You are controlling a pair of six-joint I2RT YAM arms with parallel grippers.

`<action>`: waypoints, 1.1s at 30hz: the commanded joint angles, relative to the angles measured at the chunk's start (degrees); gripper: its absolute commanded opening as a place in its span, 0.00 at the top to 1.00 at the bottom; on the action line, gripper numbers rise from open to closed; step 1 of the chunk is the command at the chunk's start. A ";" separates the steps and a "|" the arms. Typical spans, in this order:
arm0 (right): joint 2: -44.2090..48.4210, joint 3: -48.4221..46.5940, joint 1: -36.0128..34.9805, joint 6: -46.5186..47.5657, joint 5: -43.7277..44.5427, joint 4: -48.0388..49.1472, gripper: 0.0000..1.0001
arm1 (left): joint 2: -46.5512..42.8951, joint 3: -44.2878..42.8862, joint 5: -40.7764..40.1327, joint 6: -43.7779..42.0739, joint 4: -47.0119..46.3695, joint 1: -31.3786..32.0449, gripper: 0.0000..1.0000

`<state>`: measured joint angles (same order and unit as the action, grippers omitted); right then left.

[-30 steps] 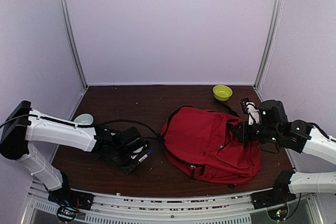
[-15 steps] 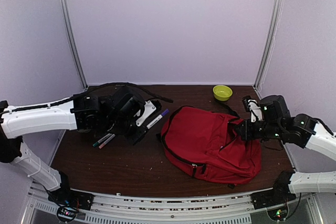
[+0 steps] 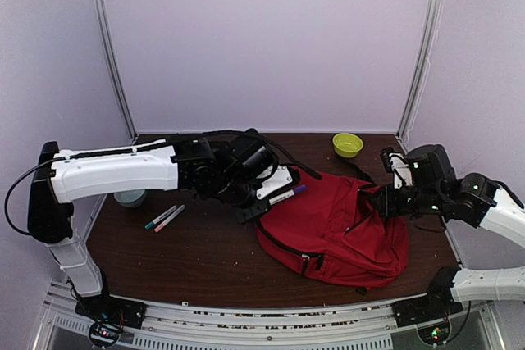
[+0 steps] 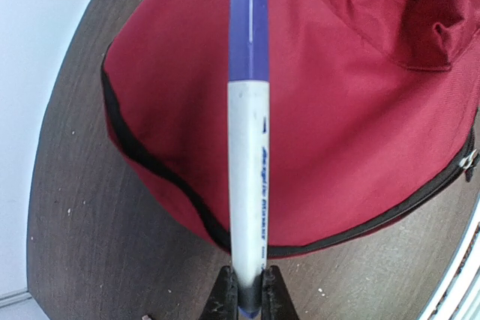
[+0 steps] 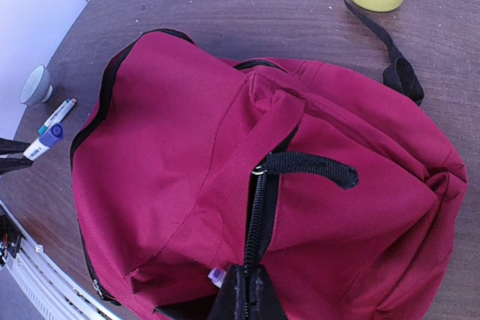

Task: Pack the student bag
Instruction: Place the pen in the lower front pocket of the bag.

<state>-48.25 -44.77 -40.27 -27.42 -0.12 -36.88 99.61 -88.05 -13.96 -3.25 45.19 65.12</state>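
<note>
Student bag (image 3: 344,227) lies on right half of table (image 3: 205,264); right gripper (image 5: 246,301) pinched on its zipper edge; left gripper (image 4: 247,301) clamped on purple-capped marker (image 4: 249,170) above bag's left part, not yet inside; two markers (image 3: 170,218) wait on table.

Only lettering I'm spotting is the blue print running lengthwise down the barrel of the white plastic marker with the purple cap (image 4: 249,148), and it's coming out too blurry for reading any word.
</note>
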 commanded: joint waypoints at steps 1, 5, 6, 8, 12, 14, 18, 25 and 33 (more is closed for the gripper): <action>1.96 -1.56 -0.37 -0.62 0.83 0.61 1.00 | 4.21 -6.72 3.80 -2.73 0.60 3.07 1.00; 2.17 -0.93 -0.39 -0.70 0.32 1.08 1.00 | 10.85 -14.50 8.97 -1.43 2.26 3.34 1.00; 2.31 -0.71 -0.34 -0.83 0.16 1.44 1.00 | 12.67 -16.87 9.99 -1.07 3.09 3.34 1.00; 2.73 -0.14 -0.37 -1.00 -0.27 2.51 1.00 | 16.19 -20.90 11.91 -0.54 4.37 3.34 1.00; 3.15 0.75 -0.34 -1.04 -1.06 4.09 1.00 | 24.07 -29.73 16.11 1.36 8.67 3.44 1.00; 3.00 1.23 -0.33 -0.71 -1.27 4.55 1.00 | 27.60 -35.28 17.91 2.90 10.39 3.46 1.00; 2.38 2.65 -0.42 -0.02 -1.70 5.77 1.00 | 32.01 -41.63 23.50 6.27 10.71 3.43 1.00; 2.22 4.11 -0.41 -0.29 -2.19 6.89 1.00 | 37.13 -47.35 26.68 14.25 10.31 3.26 1.00; 2.25 5.61 -0.35 -0.96 -2.81 8.52 1.00 | 39.72 -48.01 33.59 24.11 4.40 3.05 1.00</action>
<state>-46.61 -39.92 -40.27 -27.81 -2.11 -30.89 138.04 -134.82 14.79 13.87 54.78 68.55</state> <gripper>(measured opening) 0.017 0.050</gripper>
